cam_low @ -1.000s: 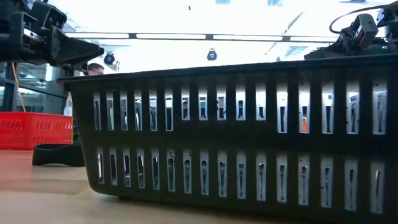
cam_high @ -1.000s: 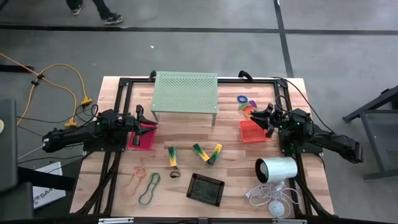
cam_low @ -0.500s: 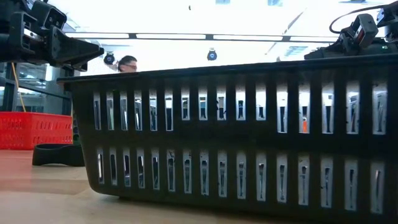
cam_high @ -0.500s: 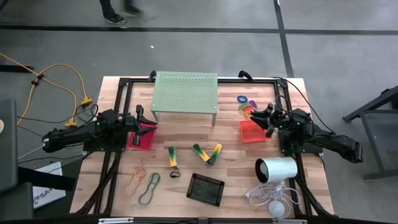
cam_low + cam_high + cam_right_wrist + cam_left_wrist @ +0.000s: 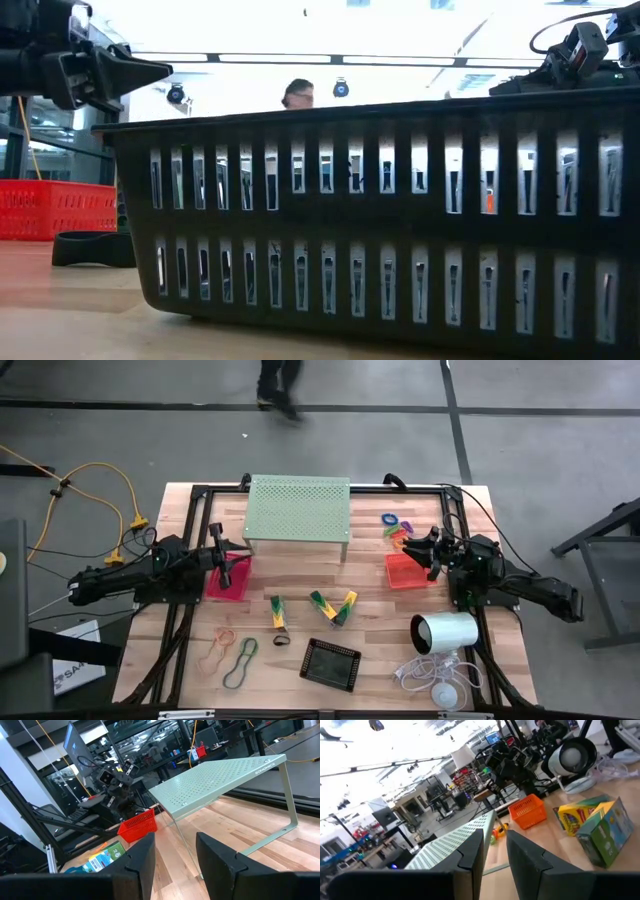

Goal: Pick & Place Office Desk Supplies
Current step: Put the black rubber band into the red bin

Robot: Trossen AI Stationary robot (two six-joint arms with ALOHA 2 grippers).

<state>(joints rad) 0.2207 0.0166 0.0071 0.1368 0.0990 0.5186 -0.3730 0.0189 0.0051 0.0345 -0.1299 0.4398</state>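
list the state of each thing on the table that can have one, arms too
left gripper: jaws open, empty, above the pink-red tray
right gripper: jaws open, empty, above the orange tray
pink-red tray: upright, looks empty
orange tray: upright, looks empty
black tray: upright, empty
clips: loose on the wood
rubber-band loops: lying flat
rings: clustered near the far right corner

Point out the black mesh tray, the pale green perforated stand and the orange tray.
black mesh tray (image 5: 330, 663), high view, mesh floor.
pale green perforated stand (image 5: 298, 507), high view, top plate.
orange tray (image 5: 407, 572), high view, floor.
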